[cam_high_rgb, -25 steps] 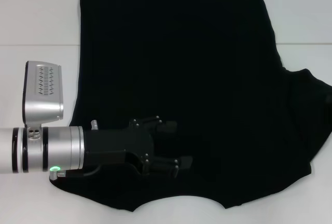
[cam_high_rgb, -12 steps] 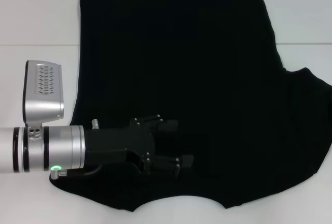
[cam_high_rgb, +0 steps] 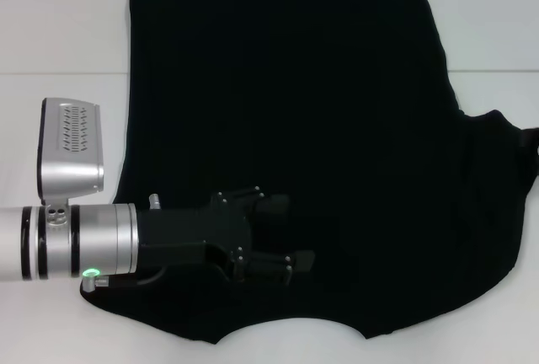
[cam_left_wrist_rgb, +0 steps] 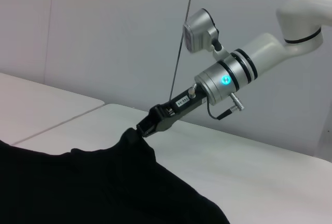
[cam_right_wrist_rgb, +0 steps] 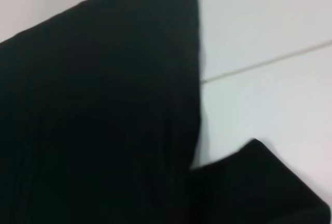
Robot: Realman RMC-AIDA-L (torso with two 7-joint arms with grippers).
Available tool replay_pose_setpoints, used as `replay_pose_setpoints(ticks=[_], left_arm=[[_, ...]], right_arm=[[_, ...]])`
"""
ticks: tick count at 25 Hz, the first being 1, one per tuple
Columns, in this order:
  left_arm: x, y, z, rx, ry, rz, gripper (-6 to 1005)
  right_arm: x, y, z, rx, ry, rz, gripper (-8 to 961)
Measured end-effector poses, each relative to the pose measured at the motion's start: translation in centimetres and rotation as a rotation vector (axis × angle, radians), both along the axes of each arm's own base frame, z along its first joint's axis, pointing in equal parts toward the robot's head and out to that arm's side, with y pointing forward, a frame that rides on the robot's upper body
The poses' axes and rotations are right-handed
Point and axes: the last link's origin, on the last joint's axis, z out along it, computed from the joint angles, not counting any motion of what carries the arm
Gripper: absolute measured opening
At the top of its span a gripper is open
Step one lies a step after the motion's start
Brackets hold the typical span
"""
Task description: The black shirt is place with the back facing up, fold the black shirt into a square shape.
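The black shirt (cam_high_rgb: 295, 86) lies spread flat on the white table (cam_high_rgb: 59, 27), its curved neckline at the near edge. My left gripper (cam_high_rgb: 295, 233) hovers open over the shirt's near left part, fingers pointing right, with nothing between them. My right gripper (cam_left_wrist_rgb: 148, 125) shows in the left wrist view at the tip of the shirt's right sleeve, shut on the fabric, which rises to it in a peak. In the head view only a dark bit of that gripper (cam_high_rgb: 532, 147) shows at the right edge. The right wrist view holds the shirt (cam_right_wrist_rgb: 93, 120) and its sleeve (cam_right_wrist_rgb: 259, 182).
A seam line (cam_high_rgb: 59, 73) crosses the white table on both sides of the shirt. Bare table lies left of the shirt beside my left arm (cam_high_rgb: 67, 242) and along the near edge. A pale wall (cam_left_wrist_rgb: 104, 37) stands behind the right arm.
The right gripper has come in at the right edge and the sleeve tip there has shifted slightly. The left gripper has stayed almost still, open over the shirt.
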Motion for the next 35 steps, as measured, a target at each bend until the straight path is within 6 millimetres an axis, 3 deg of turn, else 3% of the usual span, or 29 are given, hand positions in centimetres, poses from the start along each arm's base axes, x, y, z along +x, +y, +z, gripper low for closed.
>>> replay_pose_setpoints(ticks=[13,22,35], left_arm=[[0.1,0.2,0.1,-0.011,-0.004,0.019,946],[0.3,0.2,0.0,-0.018,-0.009,0.025,946],[0.3,0.1,-0.1,-0.029,-0.011,0.033,946]], right_arm=[[-0.5,-0.1,-0.1,-0.034,0.007,0.027,13],[1.2,-1.5,0.5,-0.039,0.008,-0.010,13],[2.1,-2.3,0.1,-0.007,0.027,-0.043,13]])
